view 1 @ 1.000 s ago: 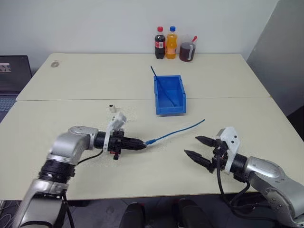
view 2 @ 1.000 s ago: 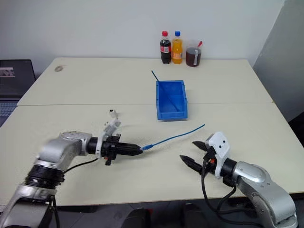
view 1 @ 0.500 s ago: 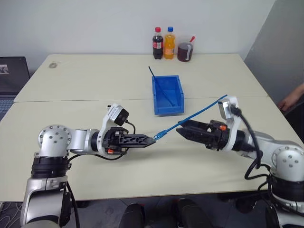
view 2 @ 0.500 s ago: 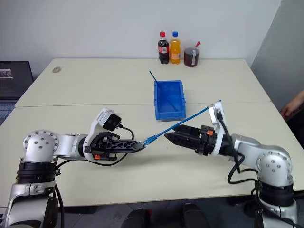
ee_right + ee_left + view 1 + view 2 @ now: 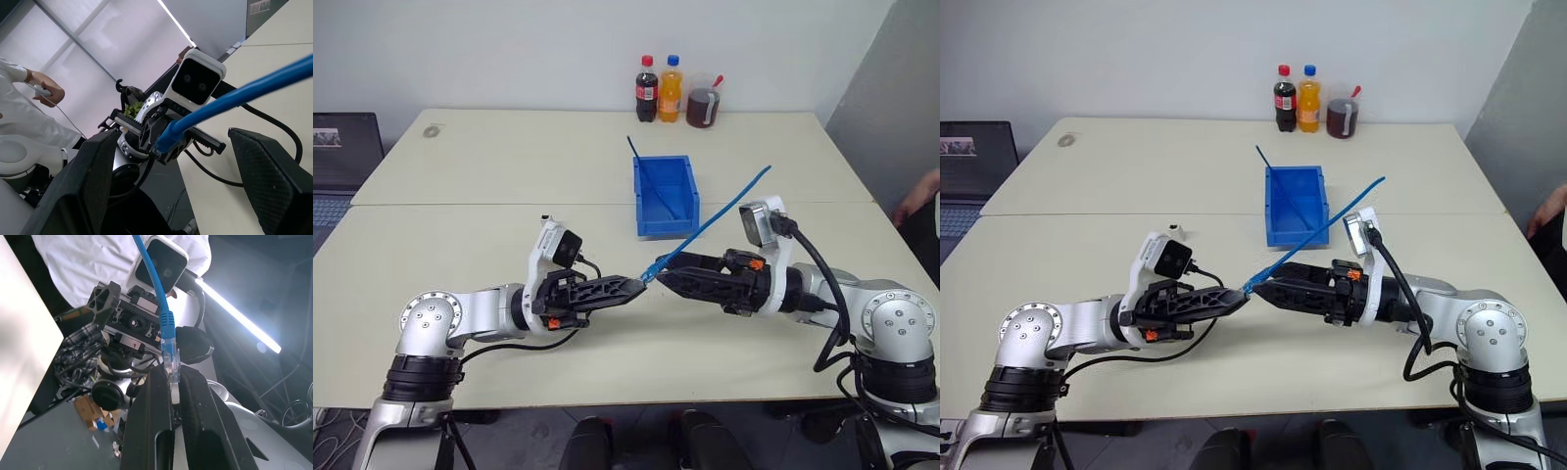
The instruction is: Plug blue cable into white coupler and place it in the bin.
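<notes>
While a second ago the blue cable (image 5: 705, 224) trailed flat along the surface (image 5: 489, 235) from the left tool (image 5: 641, 284) and the right tool (image 5: 664, 277) hung low and well apart, both arms have since come up and inward, and the two tools now meet tip to tip above the near half of the surface. The left tool stays pinched on the cable's clear plug end (image 5: 172, 363); the right tool stands wide, its fingers (image 5: 266, 171) on either side of the cable without gripping it. That looks like a handover or a re-grip being prepared, a needed step before any plugging. The cable is thin, stiff and light blue, rising from the pinch toward two o'clock, its free end in the air. The white coupler (image 5: 544, 223) lies on the surface at about eleven o'clock from the left tool, small, boxy and untouched. Farther off at twelve o'clock sits the bin (image 5: 642, 220), bright blue, with a thin darker strand leaning in it. At the far edge stand two bottles (image 5: 659, 88) and a cup (image 5: 701, 106).
</notes>
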